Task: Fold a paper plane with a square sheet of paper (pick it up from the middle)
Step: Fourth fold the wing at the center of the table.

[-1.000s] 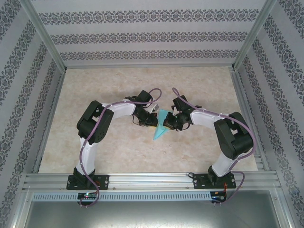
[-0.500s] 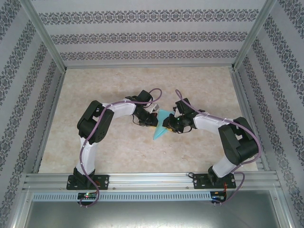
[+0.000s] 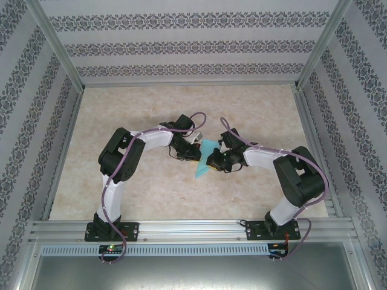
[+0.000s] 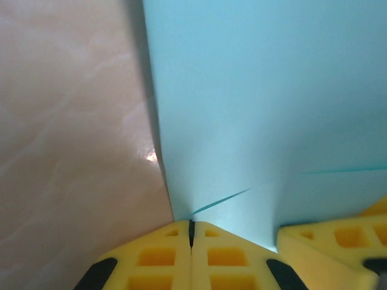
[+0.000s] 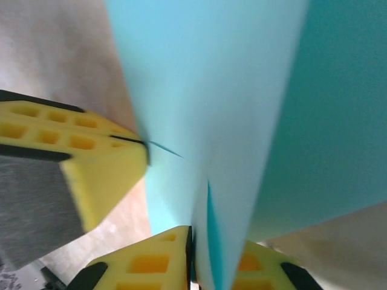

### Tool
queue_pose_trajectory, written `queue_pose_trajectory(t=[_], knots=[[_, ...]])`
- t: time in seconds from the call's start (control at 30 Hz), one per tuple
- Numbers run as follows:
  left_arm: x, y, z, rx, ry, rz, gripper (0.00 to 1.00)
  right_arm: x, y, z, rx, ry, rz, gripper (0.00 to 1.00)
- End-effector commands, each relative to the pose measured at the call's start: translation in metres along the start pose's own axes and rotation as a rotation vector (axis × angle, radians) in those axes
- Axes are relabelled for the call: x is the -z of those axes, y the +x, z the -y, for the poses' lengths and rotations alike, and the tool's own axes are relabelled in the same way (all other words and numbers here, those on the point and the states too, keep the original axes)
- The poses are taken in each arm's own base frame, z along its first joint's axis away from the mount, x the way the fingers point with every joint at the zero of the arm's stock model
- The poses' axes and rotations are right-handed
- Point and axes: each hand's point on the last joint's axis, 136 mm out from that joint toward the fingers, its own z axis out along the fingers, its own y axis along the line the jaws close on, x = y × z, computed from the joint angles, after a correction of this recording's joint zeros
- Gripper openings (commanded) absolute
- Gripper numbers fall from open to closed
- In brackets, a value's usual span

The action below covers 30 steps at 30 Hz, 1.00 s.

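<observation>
The pointed turquoise paper plane [image 3: 202, 166] is plain (darker in its shadowed fold). The foam pads [image 4: 157, 260] of the jaws are yellow. The marbled table [image 3: 139, 115] is beige; the walls [image 3: 181, 45] carry grey floral stripes.

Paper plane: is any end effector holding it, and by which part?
Yes, only the left one. The left end effector pinches the paper plane at an edge crease; the right end effector is part open around its folded layers.

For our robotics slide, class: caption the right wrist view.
Left tool pinches the folded turquoise paper plane; right tool is part open around its fold.
</observation>
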Motion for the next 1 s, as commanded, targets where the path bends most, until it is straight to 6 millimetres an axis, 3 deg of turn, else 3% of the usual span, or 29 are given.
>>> queue_pose_trajectory(t=[0.0,0.13,0.5,0.97], knots=[[-0.021,0.026,-0.033,0.038,-0.115,-0.092,0.07,-0.001,0.002,0.008,0.023,0.087,-0.010,0.10],[-0.021,0.025,-0.032,0.039,-0.111,-0.090,0.07,-0.001,0.001,0.007,0.029,0.112,-0.012,0.09],[-0.021,0.026,-0.032,0.038,-0.110,-0.091,0.07,0.001,-0.004,-0.024,0.072,0.074,-0.008,0.14],[-0.021,0.027,-0.033,0.033,-0.113,-0.100,0.07,0.017,0.003,-0.024,0.067,0.053,0.013,0.19]])
